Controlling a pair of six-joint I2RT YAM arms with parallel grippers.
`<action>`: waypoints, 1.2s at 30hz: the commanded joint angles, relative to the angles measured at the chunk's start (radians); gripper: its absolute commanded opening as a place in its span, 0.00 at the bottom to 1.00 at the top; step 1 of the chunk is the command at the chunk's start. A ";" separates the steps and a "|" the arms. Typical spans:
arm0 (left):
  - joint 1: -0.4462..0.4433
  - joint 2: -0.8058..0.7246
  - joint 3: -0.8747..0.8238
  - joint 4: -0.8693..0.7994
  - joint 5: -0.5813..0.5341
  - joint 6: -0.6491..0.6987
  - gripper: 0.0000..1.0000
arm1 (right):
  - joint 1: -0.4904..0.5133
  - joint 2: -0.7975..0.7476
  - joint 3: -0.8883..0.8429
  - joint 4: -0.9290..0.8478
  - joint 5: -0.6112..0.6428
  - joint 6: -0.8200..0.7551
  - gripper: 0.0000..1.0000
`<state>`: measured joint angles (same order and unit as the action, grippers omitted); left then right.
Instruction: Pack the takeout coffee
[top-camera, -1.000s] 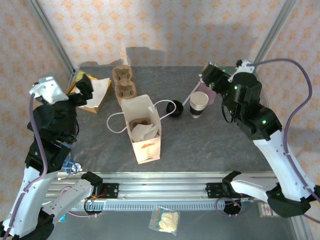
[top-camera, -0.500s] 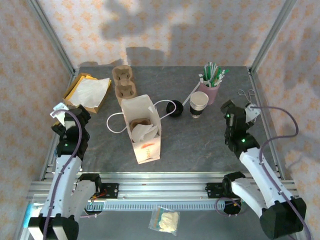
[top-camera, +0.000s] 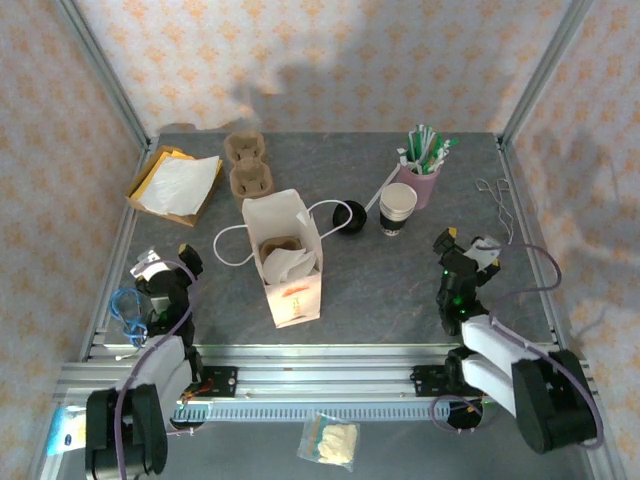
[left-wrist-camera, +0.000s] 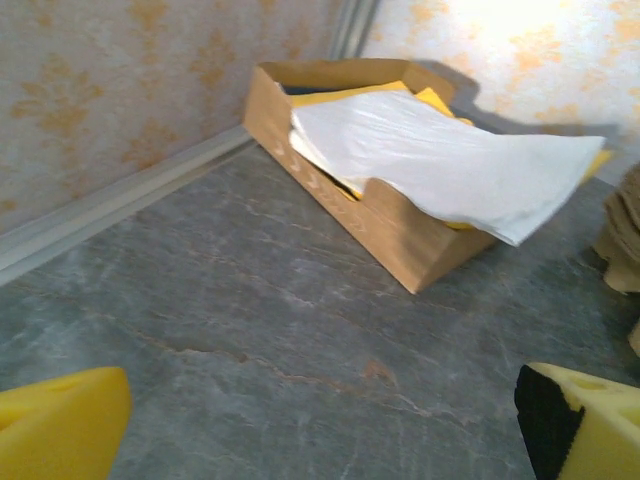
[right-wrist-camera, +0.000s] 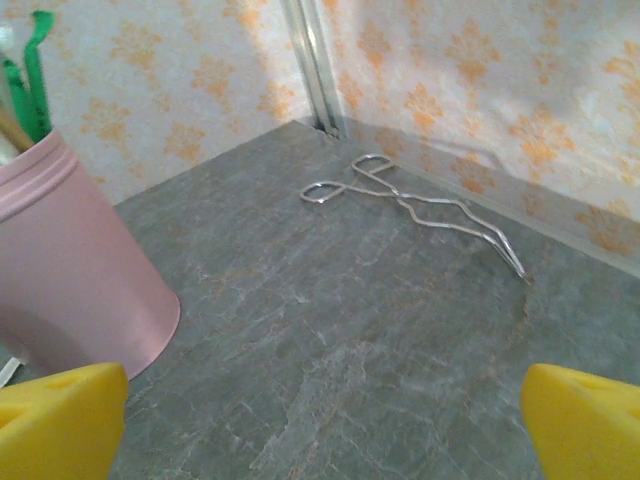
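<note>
The takeout coffee cup (top-camera: 397, 208), white with a dark lower band, stands open-topped right of the white paper bag (top-camera: 286, 258). Its round black lid (top-camera: 349, 213) lies flat on the table between cup and bag. My left gripper (top-camera: 168, 260) sits low at the near left, open, its yellow fingertips (left-wrist-camera: 60, 420) spread wide over bare table. My right gripper (top-camera: 467, 243) sits low at the near right, some way in front of the cup and to its right. It is open too, with nothing between its fingertips (right-wrist-camera: 585, 415).
The bag holds a brown tray and a napkin. A pulp cup tray (top-camera: 248, 165) and a cardboard box of napkins (left-wrist-camera: 400, 170) stand at the back left. The pink cup of straws (right-wrist-camera: 70, 270) stands behind the coffee, and metal tongs (right-wrist-camera: 420, 205) lie at the far right.
Both arms have dropped from raised poses and folded back toward the near edge. The cup, lid and bag have not moved.
</note>
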<state>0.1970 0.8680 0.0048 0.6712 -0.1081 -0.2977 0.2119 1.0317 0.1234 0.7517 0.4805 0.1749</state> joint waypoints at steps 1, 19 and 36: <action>0.000 0.116 0.015 0.327 0.123 0.065 0.99 | -0.006 0.121 -0.004 0.320 -0.060 -0.146 1.00; -0.146 0.646 0.218 0.591 0.165 0.254 0.99 | -0.147 0.492 0.097 0.510 -0.368 -0.203 1.00; -0.170 0.666 0.214 0.641 0.116 0.271 0.99 | -0.150 0.488 0.099 0.502 -0.374 -0.201 1.00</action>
<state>0.0277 1.5322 0.2031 1.2808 0.0177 -0.0502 0.0647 1.5215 0.2089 1.2385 0.1074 -0.0277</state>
